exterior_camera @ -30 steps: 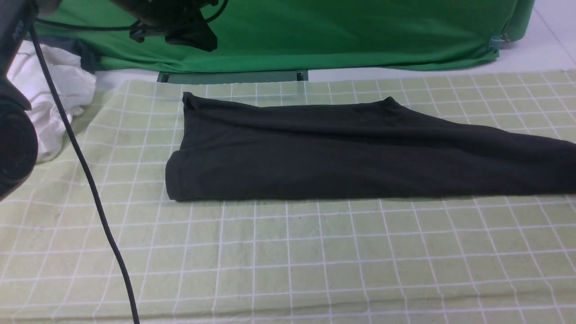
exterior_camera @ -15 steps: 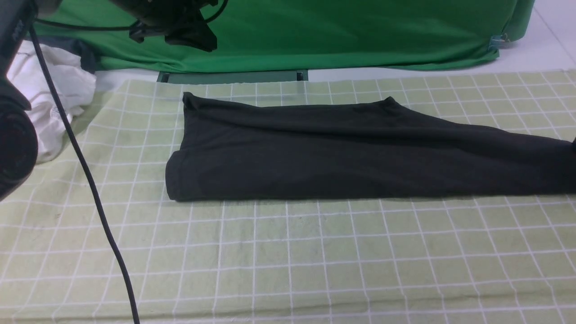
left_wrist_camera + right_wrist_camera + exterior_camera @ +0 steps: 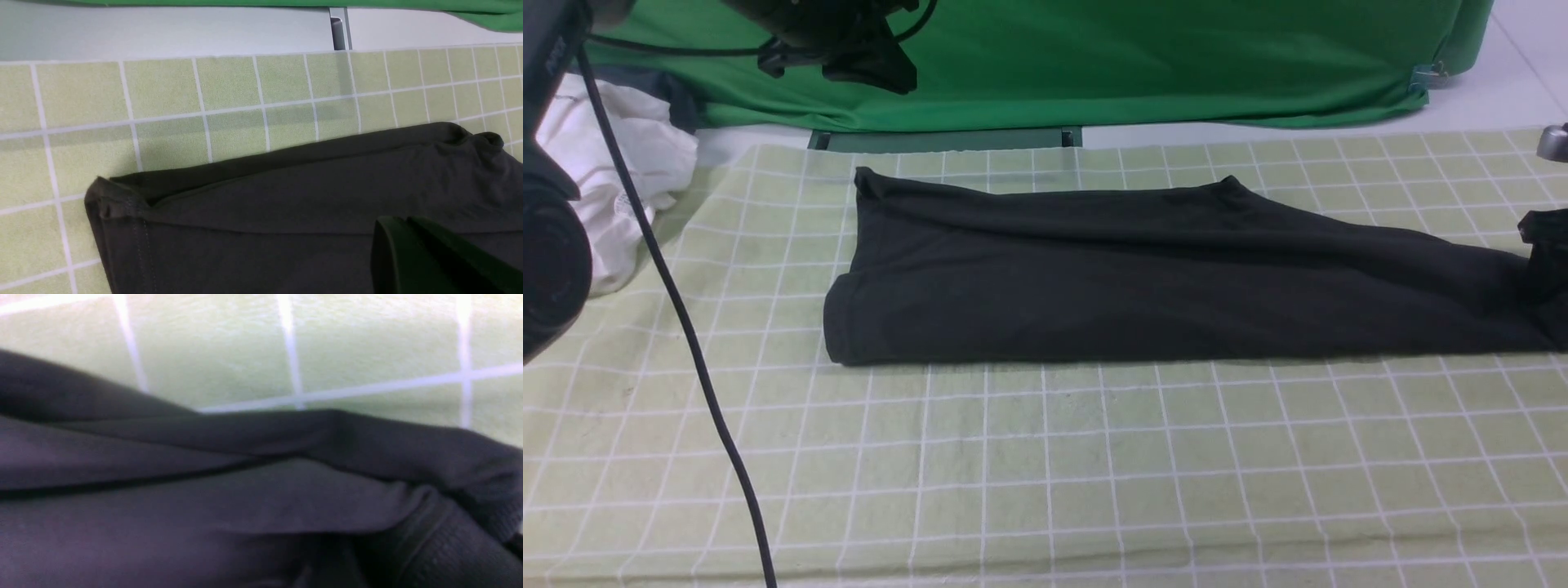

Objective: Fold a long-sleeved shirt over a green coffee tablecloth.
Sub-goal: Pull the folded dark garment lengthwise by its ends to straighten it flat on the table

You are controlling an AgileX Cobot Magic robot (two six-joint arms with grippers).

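White garment (image 3: 621,180): bunched at the far left, off the tablecloth's edge.
Black cable (image 3: 690,335): hangs across the left side, from the top to the near edge.
Left gripper (image 3: 402,228): raised clear of the cloth, above the shirt's left end; fingers pressed together, nothing between them.
Green coffee tablecloth (image 3: 1045,474): spread flat; the near half is bare.
Long-sleeved shirt (image 3: 1143,278): lies on the tablecloth, folded into a long band from left of centre to the right edge; its left end is squared and it narrows toward the right.
Dark green fabric (image 3: 1135,57): draped behind the tablecloth's far edge.
Right gripper (image 3: 1550,245): at the right edge, on the shirt's right end. Only part of it shows, and the wrist view shows blurred black cloth with tablecloth above it. Cannot tell whether the jaws are spread or pinching.
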